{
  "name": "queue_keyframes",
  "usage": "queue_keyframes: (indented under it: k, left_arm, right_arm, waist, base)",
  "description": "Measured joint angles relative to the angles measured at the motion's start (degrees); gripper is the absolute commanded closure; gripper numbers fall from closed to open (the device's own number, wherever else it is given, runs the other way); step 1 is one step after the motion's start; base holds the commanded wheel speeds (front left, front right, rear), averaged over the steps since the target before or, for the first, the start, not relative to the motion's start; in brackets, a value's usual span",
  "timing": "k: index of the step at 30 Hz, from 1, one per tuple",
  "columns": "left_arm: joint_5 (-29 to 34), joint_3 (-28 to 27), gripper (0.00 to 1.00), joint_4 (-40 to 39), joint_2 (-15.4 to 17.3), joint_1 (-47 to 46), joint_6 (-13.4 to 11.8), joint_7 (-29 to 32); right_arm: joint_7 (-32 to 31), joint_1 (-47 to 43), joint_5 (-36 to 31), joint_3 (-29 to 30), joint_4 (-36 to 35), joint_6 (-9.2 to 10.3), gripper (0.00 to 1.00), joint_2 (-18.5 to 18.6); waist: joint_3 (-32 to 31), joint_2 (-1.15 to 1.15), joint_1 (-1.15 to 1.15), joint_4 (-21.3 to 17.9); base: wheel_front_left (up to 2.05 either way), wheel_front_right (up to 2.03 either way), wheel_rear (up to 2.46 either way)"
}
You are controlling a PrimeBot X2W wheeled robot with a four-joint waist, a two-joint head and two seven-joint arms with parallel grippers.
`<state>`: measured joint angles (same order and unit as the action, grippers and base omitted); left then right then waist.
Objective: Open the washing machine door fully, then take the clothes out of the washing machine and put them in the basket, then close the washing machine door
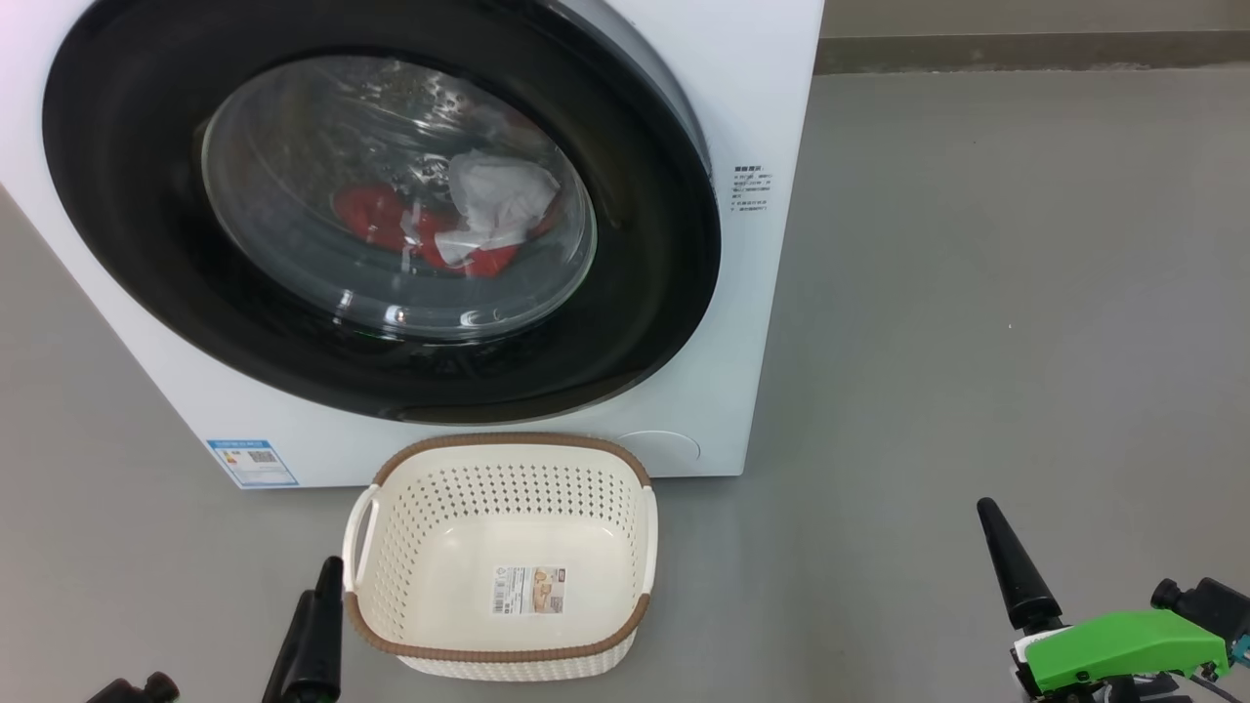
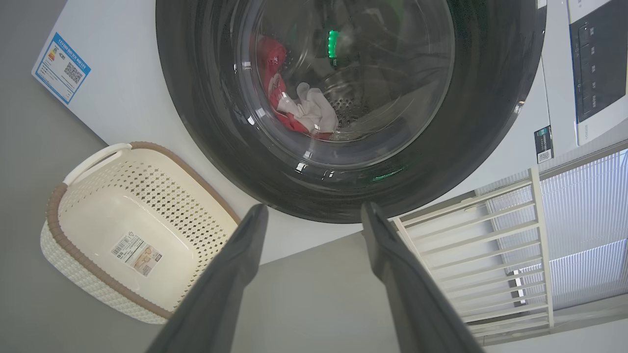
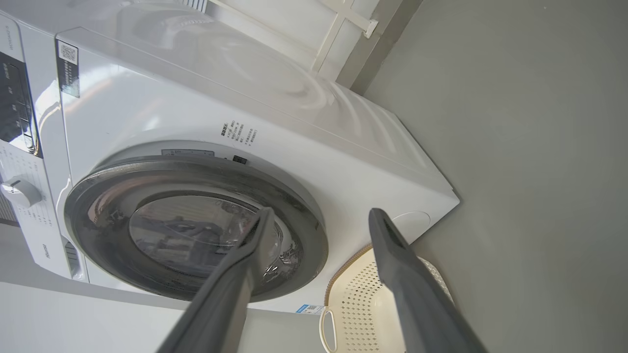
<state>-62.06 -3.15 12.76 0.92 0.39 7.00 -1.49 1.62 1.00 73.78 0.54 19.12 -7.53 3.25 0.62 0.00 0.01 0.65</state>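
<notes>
Two tools gape fully: the left gripper [image 2: 315,208] and right gripper [image 3: 321,212] hold and touch nothing. The clothes [image 1: 459,229] lie inside the washer [image 1: 762,98] behind its slightly open door [image 1: 127,215]. The basket [image 1: 508,444] sits on the floor [image 1: 977,293] just before the washer's bottom front edge.

Even, bright light; glare streaks the washing machine door [image 1: 381,210].

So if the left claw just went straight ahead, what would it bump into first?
Most likely the washing machine door, near the edge of its black rim; the open left claw points at it. The basket sits off to one side. Depth is hard to judge.
</notes>
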Motion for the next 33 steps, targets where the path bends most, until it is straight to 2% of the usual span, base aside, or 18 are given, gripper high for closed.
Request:
queue_keyframes:
  k: [15, 33]
  left_arm:
    - [12.0, 1.59, 0.0, -1.6, 0.11, 1.18, -0.54, -2.22]
    - [26.99, 3.46, 0.0, -3.2, 0.34, 2.16, -2.7, -5.23]
  right_arm:
    - [2.13, 0.01, -11.65, -3.08, 0.35, 0.01, 0.0, 1.32]
    - [5.03, 0.0, -25.64, -3.19, 0.52, 0.0, 0.0, 1.77]
  waist:
    - [-0.05, 0.0, 0.0, 0.09]
    - [0.24, 0.0, -0.01, 0.11]
  base:
    - [0.0, 0.0, 0.0]
    - [0.0, 0.0, 0.0]
